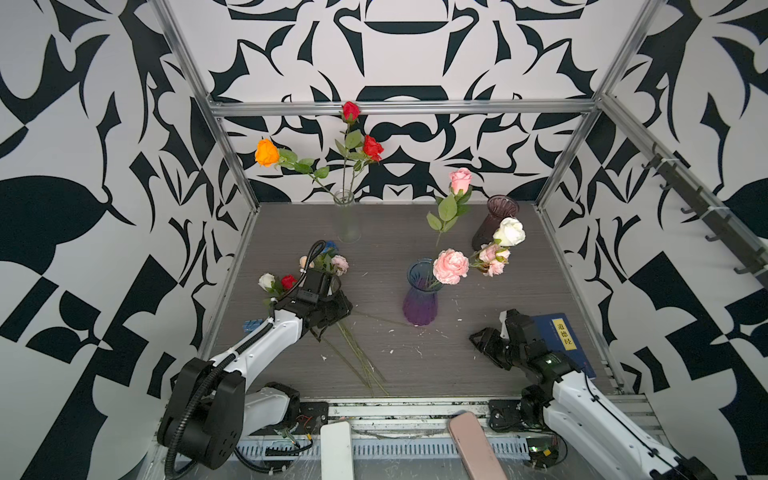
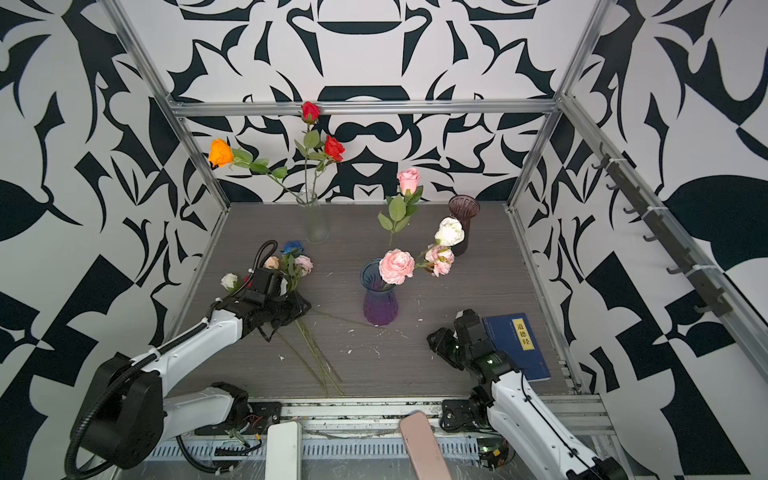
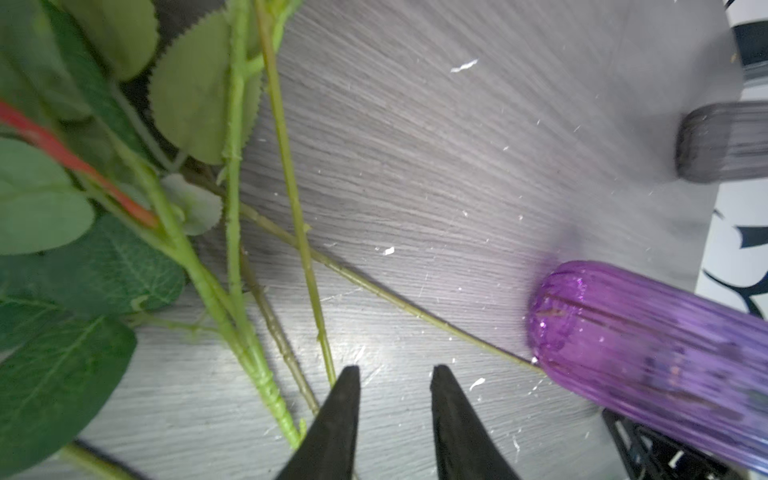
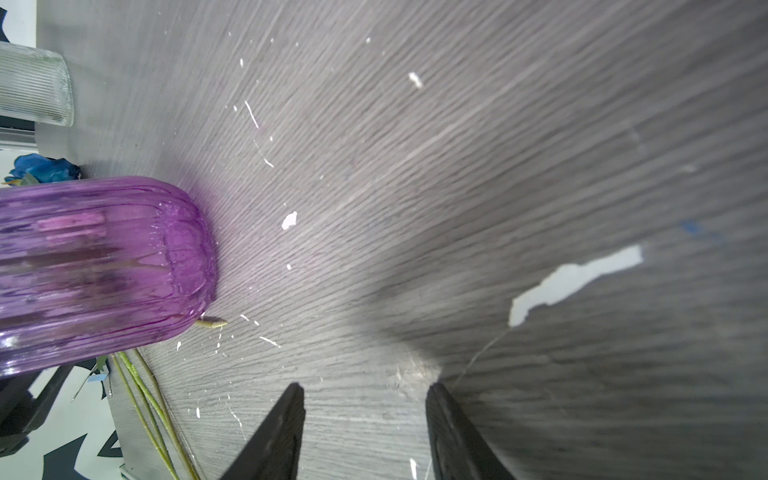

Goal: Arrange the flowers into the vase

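Partly done: blooms (image 1: 451,266) fill the clear vase (image 1: 348,220) and purple vase (image 1: 420,301); a loose bunch (image 1: 340,264) lies on the desk (image 1: 457,365). Both the left hand (image 3: 392,370) and right hand (image 4: 365,386) gape empty.

You are seeing a clear ribbed glass vase (image 1: 348,220) standing at the back, holding one orange rose (image 1: 266,152) and two red roses (image 1: 372,147). A blue-to-purple ribbed glass vase (image 1: 419,303) is standing in the middle, carrying pink ruffled blooms (image 1: 451,266), a white rose (image 1: 509,232) and a pink rose (image 1: 460,180). The loose flowers (image 1: 340,264) are lying heaped on the tabletop (image 1: 457,365) at left.
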Controlling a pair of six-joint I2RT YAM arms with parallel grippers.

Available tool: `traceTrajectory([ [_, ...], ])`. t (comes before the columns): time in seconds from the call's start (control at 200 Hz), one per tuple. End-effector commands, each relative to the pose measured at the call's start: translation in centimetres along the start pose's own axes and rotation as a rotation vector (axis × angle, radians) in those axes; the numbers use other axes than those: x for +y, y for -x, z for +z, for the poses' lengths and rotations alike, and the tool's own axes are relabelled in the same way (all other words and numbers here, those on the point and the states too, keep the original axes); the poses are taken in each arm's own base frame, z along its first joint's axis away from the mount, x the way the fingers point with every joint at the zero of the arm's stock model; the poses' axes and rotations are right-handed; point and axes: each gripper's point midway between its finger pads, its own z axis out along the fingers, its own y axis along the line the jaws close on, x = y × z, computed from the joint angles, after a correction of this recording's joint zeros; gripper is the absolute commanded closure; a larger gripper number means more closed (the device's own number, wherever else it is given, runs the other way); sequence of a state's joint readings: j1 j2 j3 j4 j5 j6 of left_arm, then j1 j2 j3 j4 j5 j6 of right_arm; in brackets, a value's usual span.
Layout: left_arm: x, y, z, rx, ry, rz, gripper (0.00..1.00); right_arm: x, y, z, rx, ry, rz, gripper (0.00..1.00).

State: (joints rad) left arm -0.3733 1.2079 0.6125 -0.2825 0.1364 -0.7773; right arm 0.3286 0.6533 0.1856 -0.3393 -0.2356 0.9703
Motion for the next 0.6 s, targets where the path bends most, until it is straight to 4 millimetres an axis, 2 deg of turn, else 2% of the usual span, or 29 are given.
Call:
traceTrajectory([
  [0.0,1.5,-0.8,0.4,0.028,0.06,-0.031,0.6,0.1,0.1,0.0,-0.008,0.008,0.008,0.49],
  [0.41,1.9,-1.2,2.0,0.101,0.09,-0.034,0.63,0.2,0.2,-0.2,-0.014,0.014,0.007,0.49],
  [0.595,1.9,-1.4,2.3,0.123,0.079,-0.044,0.69,0.1,0.2,-0.2,-0.014,0.015,0.007,0.49],
])
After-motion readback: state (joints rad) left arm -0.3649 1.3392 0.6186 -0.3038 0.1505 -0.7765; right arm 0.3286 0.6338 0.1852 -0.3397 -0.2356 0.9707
